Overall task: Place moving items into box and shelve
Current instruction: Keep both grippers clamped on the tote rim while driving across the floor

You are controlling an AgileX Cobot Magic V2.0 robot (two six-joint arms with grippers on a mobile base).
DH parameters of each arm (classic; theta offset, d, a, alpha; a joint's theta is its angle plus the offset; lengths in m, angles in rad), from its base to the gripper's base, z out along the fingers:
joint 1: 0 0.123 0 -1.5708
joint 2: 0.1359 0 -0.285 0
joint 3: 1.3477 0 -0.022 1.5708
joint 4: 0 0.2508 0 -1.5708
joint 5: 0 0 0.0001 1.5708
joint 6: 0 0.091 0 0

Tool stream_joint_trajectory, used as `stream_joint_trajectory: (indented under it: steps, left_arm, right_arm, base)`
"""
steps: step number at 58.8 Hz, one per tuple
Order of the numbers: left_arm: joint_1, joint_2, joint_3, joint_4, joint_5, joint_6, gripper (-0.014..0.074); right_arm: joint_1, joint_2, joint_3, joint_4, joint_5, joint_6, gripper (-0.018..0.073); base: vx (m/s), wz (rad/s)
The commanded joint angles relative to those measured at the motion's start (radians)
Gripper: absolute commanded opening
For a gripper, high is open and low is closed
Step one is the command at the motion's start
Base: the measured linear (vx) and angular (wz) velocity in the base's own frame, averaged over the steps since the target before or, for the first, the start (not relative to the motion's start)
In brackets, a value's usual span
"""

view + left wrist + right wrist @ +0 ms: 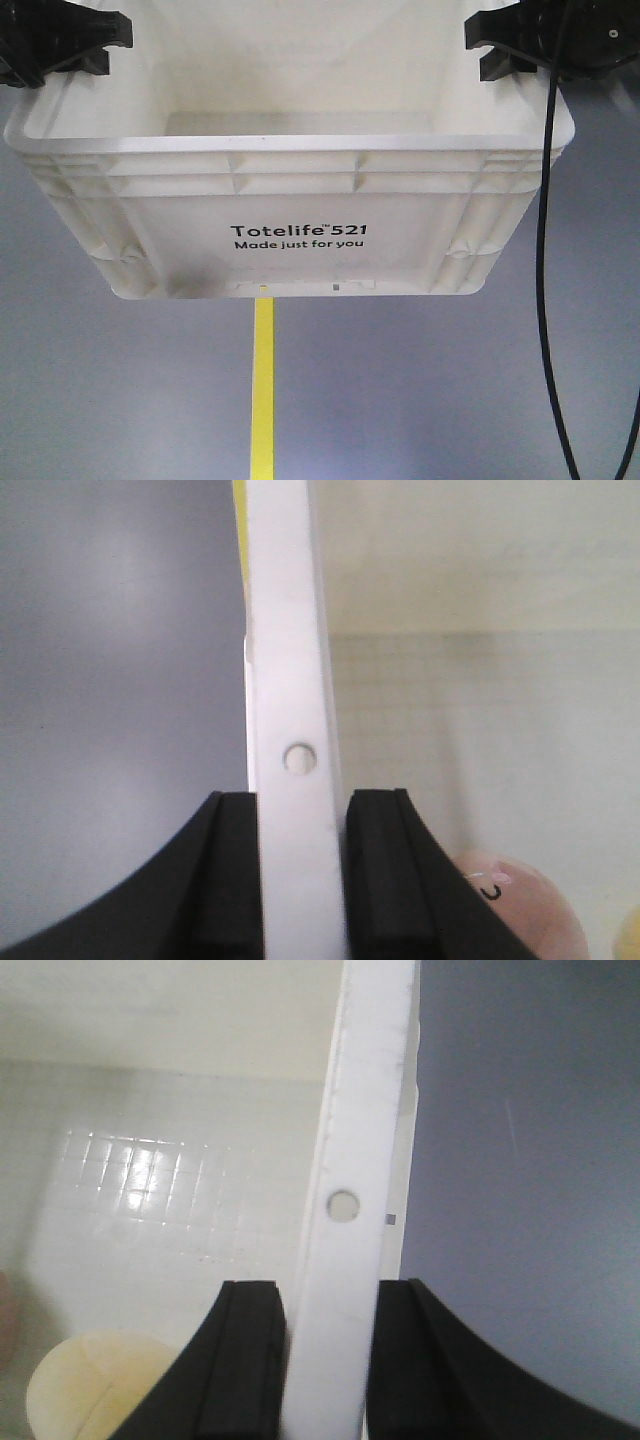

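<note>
Large cream-white ribbed plastic crate printed "Totelife 521" is gripped at both side rims. Left gripper is clamped narrow on the left rim, right gripper likewise on the right rim. Pinkish-brown plush ball and yellow-orange plush ball lie inside the crate. Grey floor with yellow tape line lies below.

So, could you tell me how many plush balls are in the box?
2. The pinkish ball lies on the box floor in the left wrist view; the yellow ball lies on it in the right wrist view. The front view shows neither; others may be hidden.
</note>
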Motion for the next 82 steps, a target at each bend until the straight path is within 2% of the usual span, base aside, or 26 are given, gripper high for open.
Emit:
stream_joint_trajectory:
  steps: [1,36,82]
  left_arm:
    - [-0.002,-0.048,-0.044,0.037,-0.141,0.000,-0.0022]
    - [-0.002,-0.048,-0.044,0.037,-0.141,0.000,-0.0022]
    - [-0.002,-0.048,-0.044,0.037,-0.139,0.000,-0.0022]
  right_arm:
    - [-0.006,-0.053,-0.045,0.010,-0.120,-0.015,-0.0013]
    - [-0.006,-0.053,-0.045,0.010,-0.120,-0.015,-0.0013]
    - [-0.006,-0.053,-0.045,0.010,-0.120,-0.015,-0.0013]
  base:
    - [0.36,0.46]
    - [0.45,0.23]
    - [0.58,0.13]
